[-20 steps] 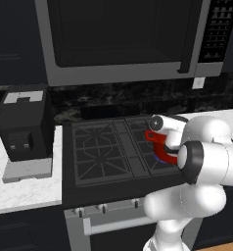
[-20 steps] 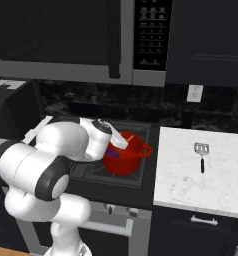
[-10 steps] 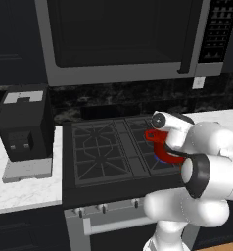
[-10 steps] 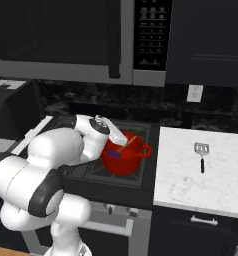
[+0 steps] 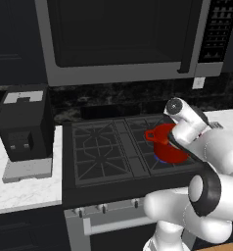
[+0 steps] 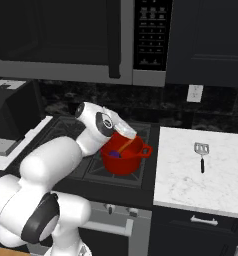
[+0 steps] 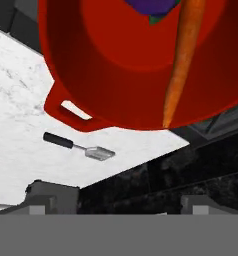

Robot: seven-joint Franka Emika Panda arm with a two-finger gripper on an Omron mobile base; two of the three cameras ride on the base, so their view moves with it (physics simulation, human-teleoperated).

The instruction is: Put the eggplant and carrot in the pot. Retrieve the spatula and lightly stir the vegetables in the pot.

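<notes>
The red pot stands on the stove's front right burner. Inside it lie the dark-purple eggplant and the orange carrot, whose tip leans against the pot's wall. From the right base view the eggplant and carrot show under my hand. My gripper hovers just above the pot, open, with nothing between its fingers. The spatula lies flat on the white counter to the right of the stove, also visible from the hand as the spatula.
A microwave hangs above the stove. A black toaster-like appliance sits on the left counter. The white marble counter on the right holds the spatula. A blue flame glows under the pot.
The jaws have opened wide and the carrot has dropped free into the pot. The arm has shifted slightly above the pot.
</notes>
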